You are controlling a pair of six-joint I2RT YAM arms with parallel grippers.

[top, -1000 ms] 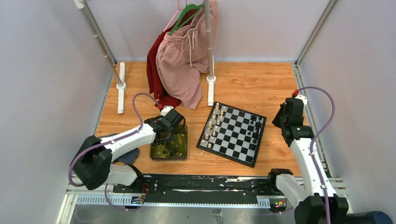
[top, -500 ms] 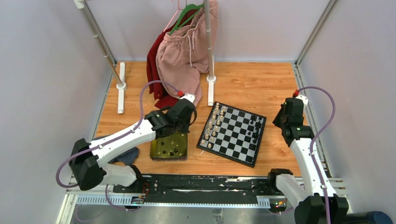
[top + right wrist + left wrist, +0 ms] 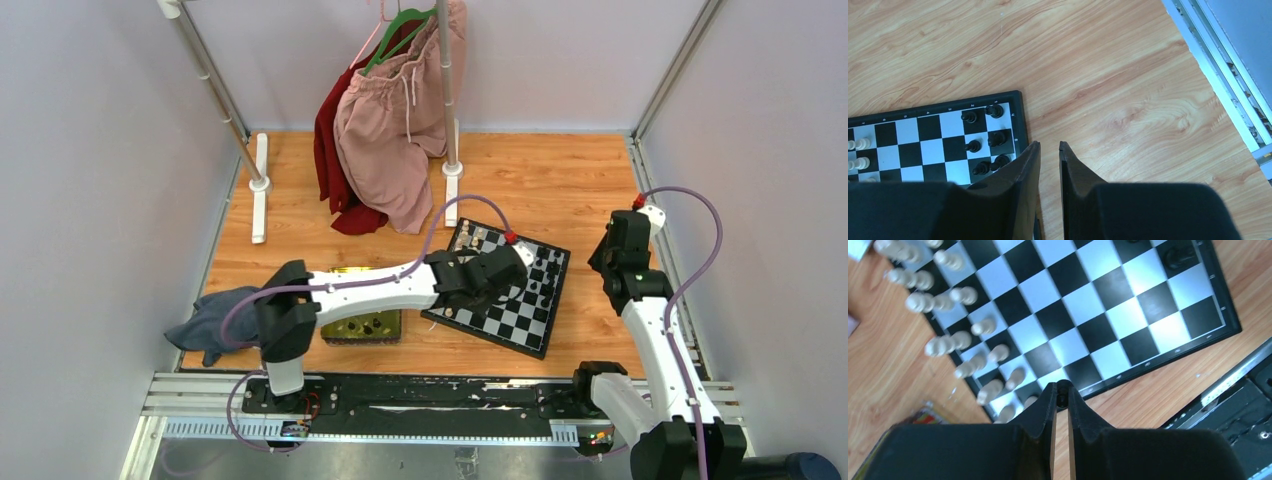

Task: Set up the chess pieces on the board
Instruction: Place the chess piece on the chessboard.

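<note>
Left gripper [image 3: 1063, 388] pinching a black piece [image 3: 1064, 399] above the board [image 3: 1098, 305]

Reaches in from the left across the wooden table [image 3: 560, 180], over the yellow-green tray [image 3: 330, 336], and hangs above the chequered squares. Holds the tiny piece at the very fingertips, drawn almost together with only a thin line of gap below it. Looks down, in the wrist view, on the board's dark border near one corner, beside two rows of cream pieces [image 3: 948, 342] lined along the board's left side.

Shows the board lying flat on the wood, turned at an angle to the table's edges, between the two arms. Counts six black pieces [image 3: 998, 137] standing on it in the right wrist view, clustered at the corner nearest the right gripper [image 3: 1049, 145]. Shows a few more dark pieces [image 3: 368, 325] in the tray, too small to tell apart.

Hangs, on the right, over bare wood just beside that corner, with jaws a narrow slit apart and nothing between them.

Takes in as well a grey-blue cloth [image 3: 215, 320] at the table's near left edge, and red and pink clothes [image 3: 390, 130] on a rack at the back.
</note>
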